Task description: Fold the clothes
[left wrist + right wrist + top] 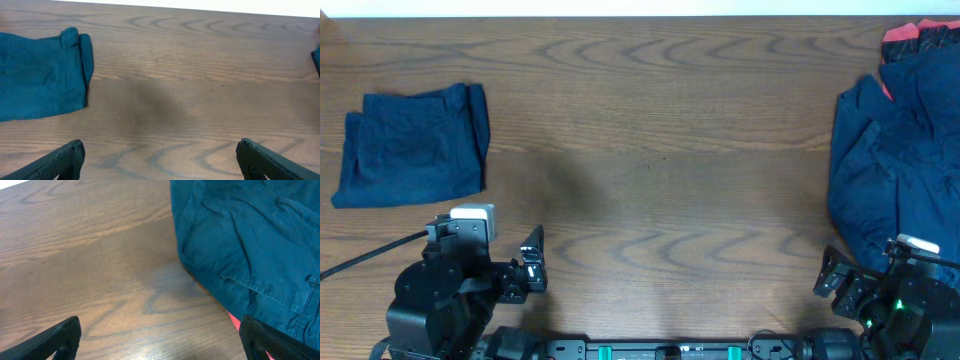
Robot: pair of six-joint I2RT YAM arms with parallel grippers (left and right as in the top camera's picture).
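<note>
I have two lots of clothes on the table (660, 150), well apart at opposite ends.

On the left is a folded piece (415, 145), a flat navy rectangle. Its long axis runs left to right, roughly parallel to the far table edge and a little skewed, with the near left corner splayed outward. Its right end is the thicker one and shows stacked layers. The left wrist camera sees the same rounded, layered end (80, 55) facing the bare middle of the table.

On the right is an unfolded pile (900, 170), wrinkled and heaped. Its long axis runs from the far side toward the near side along the right table edge, and the frame cuts it off. A bit of red cloth (915, 35) shows at its far end. The right wrist camera shows a stitched seam across the pile (250, 245) and a thin pink edge (232, 320) peeking out beneath it.

My left gripper (528, 262) sits near the front edge, just short of the folded piece and not touching it. Its fingers (65, 157) are spread wide with only bare wood between them.

My right gripper (835, 275) sits by the near corner of the pile. Its fingers (55, 340) are also spread wide and hold nothing. The right-hand finger (270, 340) overlaps the cloth's edge in that view, and I cannot tell whether it touches.
</note>
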